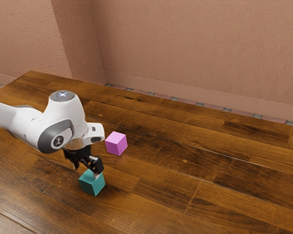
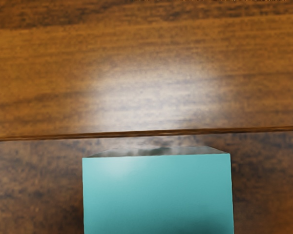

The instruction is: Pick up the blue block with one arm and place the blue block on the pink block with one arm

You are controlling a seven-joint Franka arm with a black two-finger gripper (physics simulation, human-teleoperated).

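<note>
While grounded, blue block (image 1: 92, 184) beneath gripper (image 1: 89, 168)

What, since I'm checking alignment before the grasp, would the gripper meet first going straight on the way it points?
Most likely the blue block: the gripper points down right above it, and the wrist view has it under the hand. The pink block sits off that line.

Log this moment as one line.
phase: approach | end effector: open, just above blue block | pink block: apart, nothing on it
</note>
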